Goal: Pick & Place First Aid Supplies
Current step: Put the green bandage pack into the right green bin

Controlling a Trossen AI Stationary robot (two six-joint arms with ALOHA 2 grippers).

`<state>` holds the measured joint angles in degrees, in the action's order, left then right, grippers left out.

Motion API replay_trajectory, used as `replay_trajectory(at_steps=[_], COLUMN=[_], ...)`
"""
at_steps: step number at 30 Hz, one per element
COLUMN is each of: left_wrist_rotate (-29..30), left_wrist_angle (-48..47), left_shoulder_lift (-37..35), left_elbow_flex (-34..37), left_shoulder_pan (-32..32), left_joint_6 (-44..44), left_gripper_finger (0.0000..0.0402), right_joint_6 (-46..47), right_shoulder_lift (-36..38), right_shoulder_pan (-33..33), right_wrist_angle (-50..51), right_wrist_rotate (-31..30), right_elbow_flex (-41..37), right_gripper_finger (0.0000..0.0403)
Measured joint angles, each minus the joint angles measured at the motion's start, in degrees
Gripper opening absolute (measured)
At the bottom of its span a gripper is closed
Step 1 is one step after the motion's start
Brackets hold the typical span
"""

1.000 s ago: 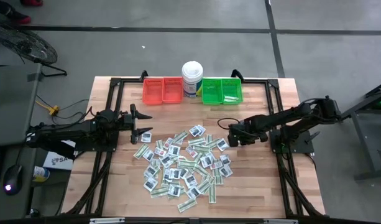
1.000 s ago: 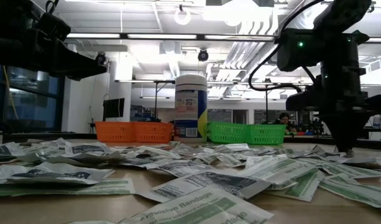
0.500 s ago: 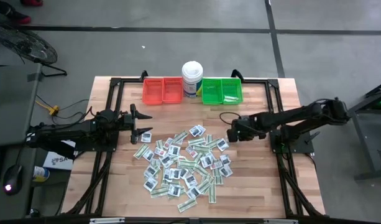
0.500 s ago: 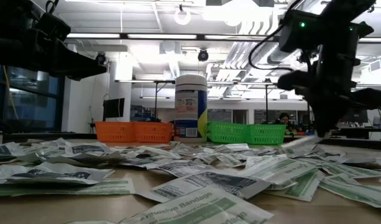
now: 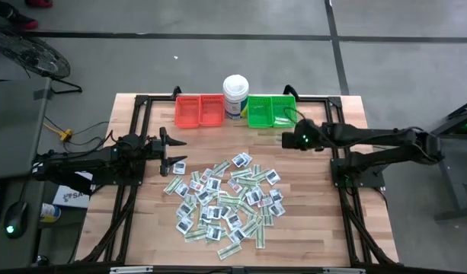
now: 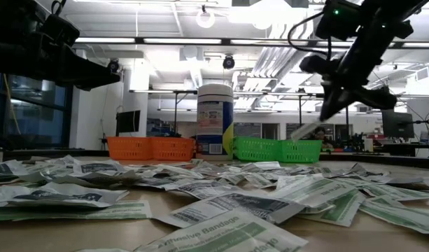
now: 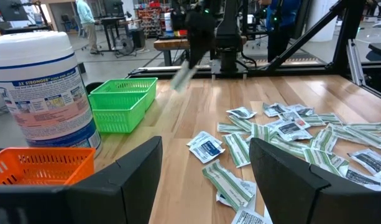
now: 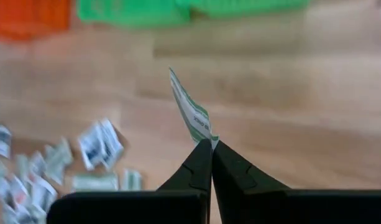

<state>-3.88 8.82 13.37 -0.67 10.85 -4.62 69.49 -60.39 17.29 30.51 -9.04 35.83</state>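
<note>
- Lifted off the pile (image 5: 225, 199), the right gripper (image 8: 210, 144) now hangs near the green bin (image 5: 272, 111), pinched on a strip (image 8: 190, 115).
- Left gripper (image 7: 206, 168) waits, fingers apart.

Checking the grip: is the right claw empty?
No, the right claw pinches a long green-and-white paper strip packet.

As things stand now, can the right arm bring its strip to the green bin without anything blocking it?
Probably yes. The right gripper is shut on a green-and-white strip, lifted above the table. Only bare wood lies between it and the green bin; the white tub stands beside the bin, out of the way.
</note>
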Motion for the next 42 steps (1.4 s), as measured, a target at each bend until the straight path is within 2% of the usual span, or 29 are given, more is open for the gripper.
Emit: replay_trajectory(at_steps=[5,10,15,19,23,29,37,42], left_wrist_rotate=[0.02,0.0,0.01,0.01,0.0,0.0,0.01,0.0], left_wrist_angle=[0.02,0.01,0.02,0.02,0.02,0.02,0.02,0.02], left_shoulder_lift=[0.0,0.0,0.0,0.01,0.01,0.0,0.01,0.02], left_elbow_flex=[0.0,0.0,0.0,0.0,0.0,0.0,0.0,0.0], left_shoulder_pan=[-0.02,-0.02,-0.01,-0.01,0.0,-0.02,-0.01,-0.02], left_joint_6=[0.0,0.0,0.0,0.01,0.0,0.0,0.0,0.0], left_gripper_finger=[0.0238,0.0238,0.0238,0.0238,0.0238,0.0238,0.0238,0.0238], right_joint_6=[-3.43,-5.83,-9.35,-11.06,-10.63,-10.47,-10.37,-10.14], right_shoulder_lift=[0.12,0.04,-2.44,-7.52,-12.57,-17.67,-18.28,-18.28], right_shoulder_pan=[6.03,12.1,18.07,21.34,23.7,26.07,26.26,26.26], right_wrist_angle=[-6.04,-7.45,-8.39,-14.79,-20.78,-24.46,-25.27,-25.25], right_wrist_rotate=[-0.52,-1.29,1.2,4.92,7.44,9.03,8.59,8.19], right_elbow_flex=[0.0,0.06,0.11,0.11,0.11,0.11,0.11,0.11], right_gripper_finger=[0.0,0.0,0.0,0.0,0.0,0.0,0.0005,0.0043])
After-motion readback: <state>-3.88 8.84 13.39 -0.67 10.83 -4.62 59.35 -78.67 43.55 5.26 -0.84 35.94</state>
